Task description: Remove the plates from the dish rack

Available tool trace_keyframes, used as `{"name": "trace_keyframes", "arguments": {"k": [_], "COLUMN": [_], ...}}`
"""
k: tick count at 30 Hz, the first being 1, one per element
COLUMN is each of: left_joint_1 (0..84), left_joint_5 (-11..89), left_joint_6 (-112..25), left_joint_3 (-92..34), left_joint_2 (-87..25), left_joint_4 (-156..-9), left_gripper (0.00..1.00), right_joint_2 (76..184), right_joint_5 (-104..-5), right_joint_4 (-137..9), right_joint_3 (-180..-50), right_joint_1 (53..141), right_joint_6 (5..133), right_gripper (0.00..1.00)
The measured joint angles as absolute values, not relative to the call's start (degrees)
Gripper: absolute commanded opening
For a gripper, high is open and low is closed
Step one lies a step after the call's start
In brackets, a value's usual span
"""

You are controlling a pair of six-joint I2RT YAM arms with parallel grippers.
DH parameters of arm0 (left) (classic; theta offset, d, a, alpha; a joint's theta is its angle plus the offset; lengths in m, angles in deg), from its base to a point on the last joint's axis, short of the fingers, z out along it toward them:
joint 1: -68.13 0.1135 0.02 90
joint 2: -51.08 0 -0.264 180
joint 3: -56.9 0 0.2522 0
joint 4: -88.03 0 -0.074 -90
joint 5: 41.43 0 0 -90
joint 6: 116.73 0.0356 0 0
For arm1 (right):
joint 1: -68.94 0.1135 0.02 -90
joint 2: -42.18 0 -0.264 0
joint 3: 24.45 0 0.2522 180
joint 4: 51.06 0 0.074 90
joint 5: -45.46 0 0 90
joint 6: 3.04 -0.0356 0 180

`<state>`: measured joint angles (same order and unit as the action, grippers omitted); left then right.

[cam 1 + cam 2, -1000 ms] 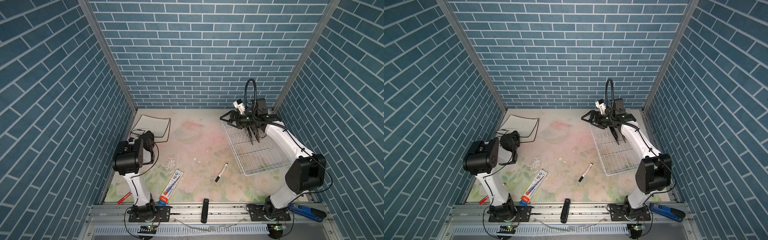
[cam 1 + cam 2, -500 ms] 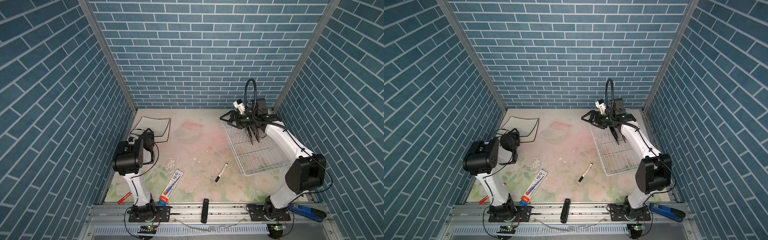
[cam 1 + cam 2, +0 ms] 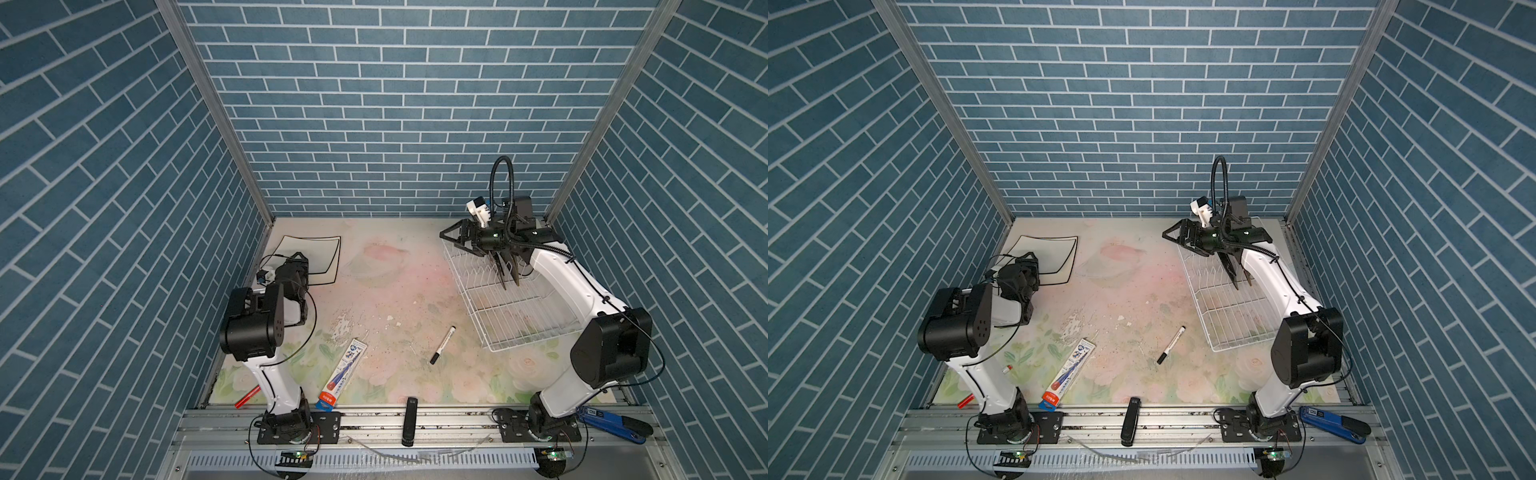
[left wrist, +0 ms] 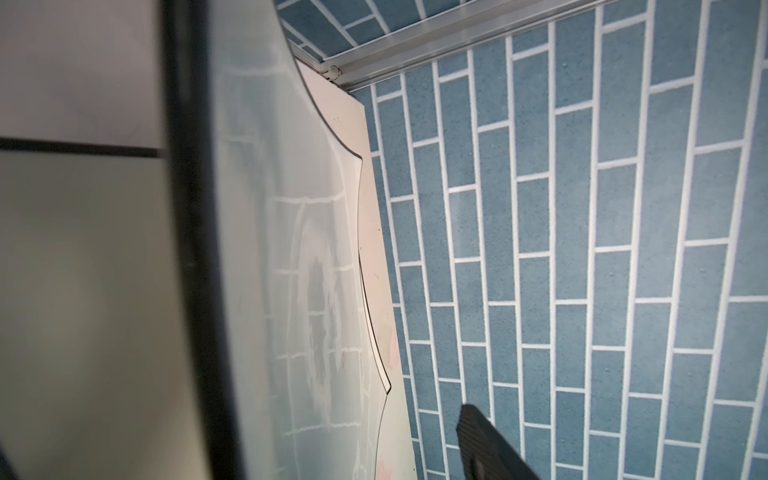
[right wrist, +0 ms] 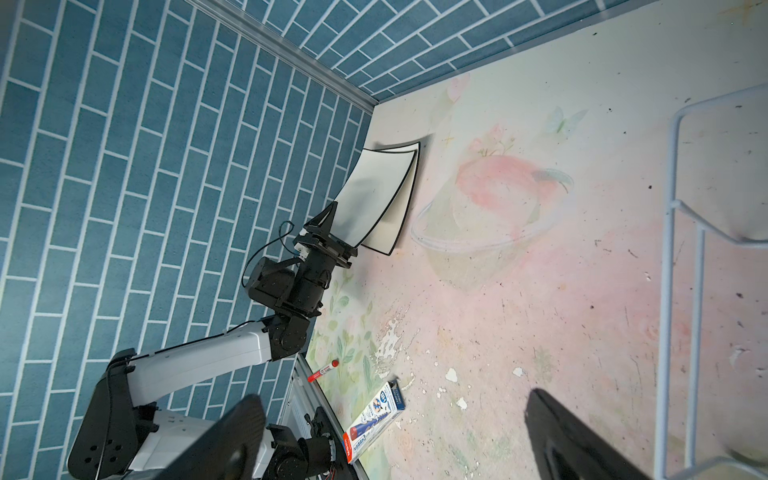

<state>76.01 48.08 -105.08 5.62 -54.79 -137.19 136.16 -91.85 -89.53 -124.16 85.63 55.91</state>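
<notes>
Left gripper (image 5: 336, 230) spread about tilted white black-rimmed plate (image 5: 374, 195); right gripper (image 3: 451, 240) spread over dish rack (image 3: 519, 320) holding black plates (image 3: 514, 268).

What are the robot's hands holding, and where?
Right gripper: nothing, jaws wide open. Left gripper: jaws open around a corner of the upper white black-rimmed plate, one finger clear of it; no grip shows.

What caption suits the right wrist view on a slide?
Open left gripper at a corner of two overlapping white plates; dish rack rim in foreground.
</notes>
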Motion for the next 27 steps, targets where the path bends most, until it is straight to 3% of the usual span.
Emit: {"name": "trace_keyframes", "arguments": {"k": [27], "left_joint_1": [75.72], "left_joint_5": [43.07], "left_joint_6": [-103.46], "left_joint_3": [1.16], "left_joint_2": [-54.57], "left_joint_4": [-123.13], "left_gripper": [0.84], "right_joint_2": [136.16], "right_joint_5": [-91.85], "right_joint_4": [-87.83], "right_joint_3": [-124.1], "right_joint_1": [85.59], "right_joint_6": [55.73], "right_gripper": [0.98]}}
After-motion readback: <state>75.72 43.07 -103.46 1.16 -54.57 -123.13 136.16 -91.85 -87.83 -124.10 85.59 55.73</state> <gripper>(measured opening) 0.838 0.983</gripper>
